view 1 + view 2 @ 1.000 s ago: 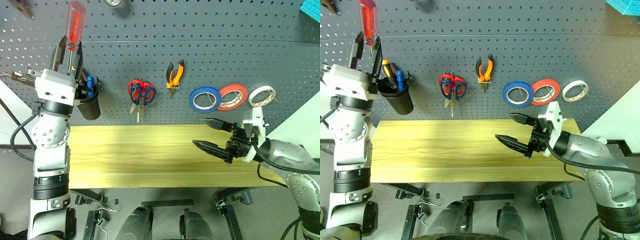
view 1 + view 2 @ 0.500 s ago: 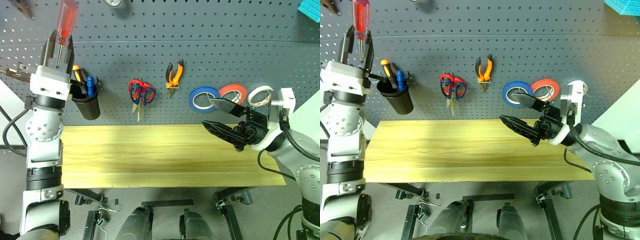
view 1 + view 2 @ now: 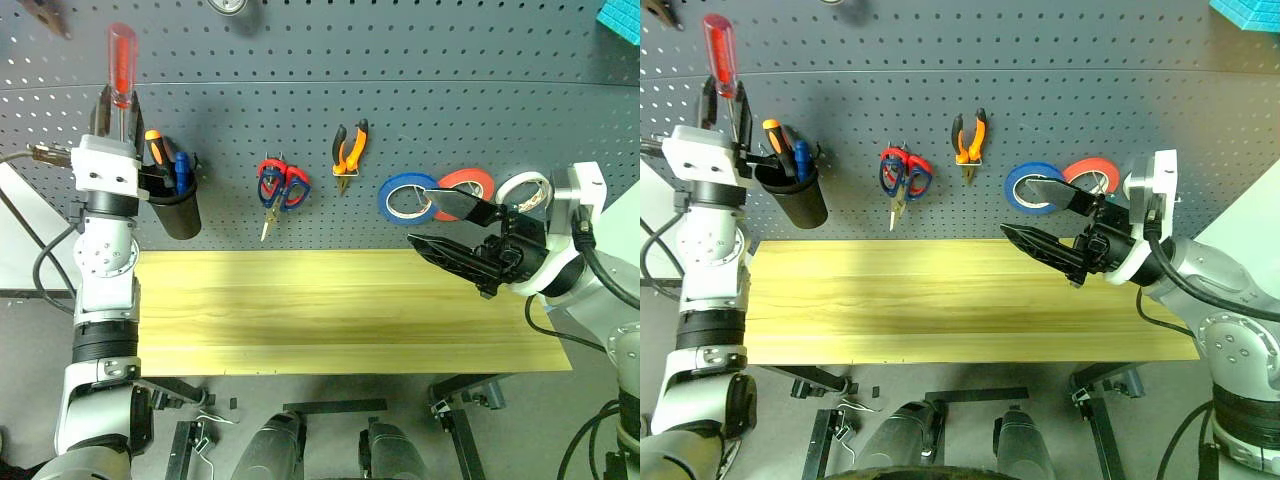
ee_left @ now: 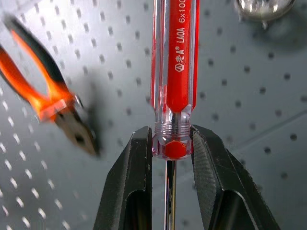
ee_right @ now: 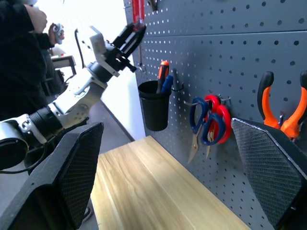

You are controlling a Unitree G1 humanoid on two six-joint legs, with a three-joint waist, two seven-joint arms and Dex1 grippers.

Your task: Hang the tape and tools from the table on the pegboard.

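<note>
Currently the left gripper [image 3: 117, 112] is clamped on the screwdriver [image 3: 121, 66], both black fingers [image 4: 129, 182] pinching the base of the clear red handle; the handle rises above the fingers and the shaft runs down between them. Directly ahead of this gripper is the pegboard [image 3: 430, 60]; just beside it, lower, a black cup [image 3: 177, 208] holds other screwdrivers.

Step in hand, as judged: hanging the screwdriver, the last item. The table [image 3: 300, 310] below both grippers is bare; the pliers [image 3: 349, 150], scissors [image 3: 281, 186] and blue tape [image 3: 408, 198] already hang on the board.

The right gripper [image 3: 440, 225] is empty, its jaws spread wide, just in front of the blue tape.

Next move calls for aligning the tool with a holder or hook, then releasing.

Which holder is intended cannot be made out. The screwdriver tip is hidden behind the fingers.
</note>
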